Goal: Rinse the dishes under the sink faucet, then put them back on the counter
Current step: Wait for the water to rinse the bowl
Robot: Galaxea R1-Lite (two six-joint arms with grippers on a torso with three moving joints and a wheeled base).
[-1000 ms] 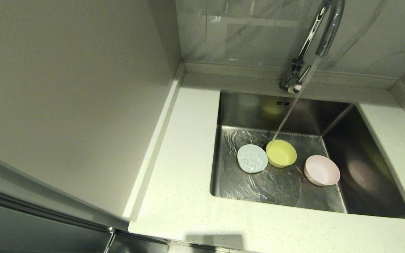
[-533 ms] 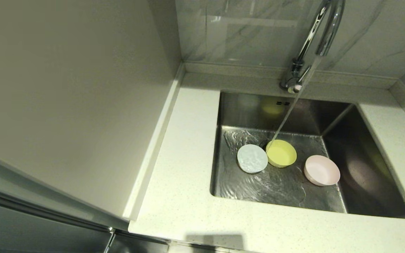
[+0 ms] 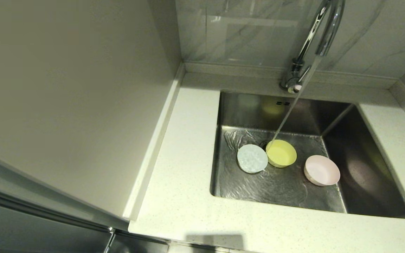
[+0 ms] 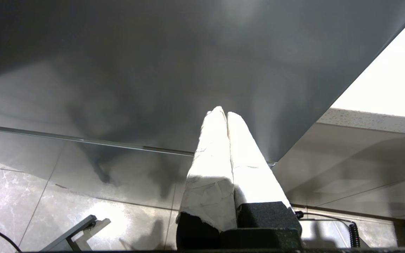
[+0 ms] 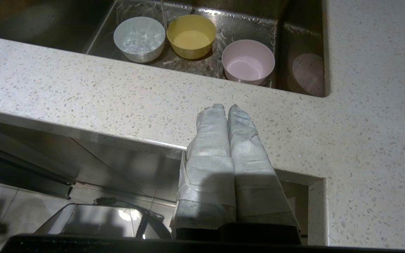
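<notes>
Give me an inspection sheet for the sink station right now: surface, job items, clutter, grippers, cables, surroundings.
Surface: white speckled counter around the sink; nothing on it.
Job's things: white bowl, yellow-green bowl and pink bowl stand upright on the sink floor; white and yellow-green side by side, touching or nearly so, pink apart. Faucet is running; the stream lands at the yellow-green bowl's rim.
Clutter: nothing seen.
Grippers: left gripper jaws shut, empty, low beside a grey cabinet panel; right gripper jaws shut, empty, above the counter's front edge.
Cables: coiled cable near the floor.
Surroundings: marbled wall tiles behind the sink, tiled floor.
</notes>
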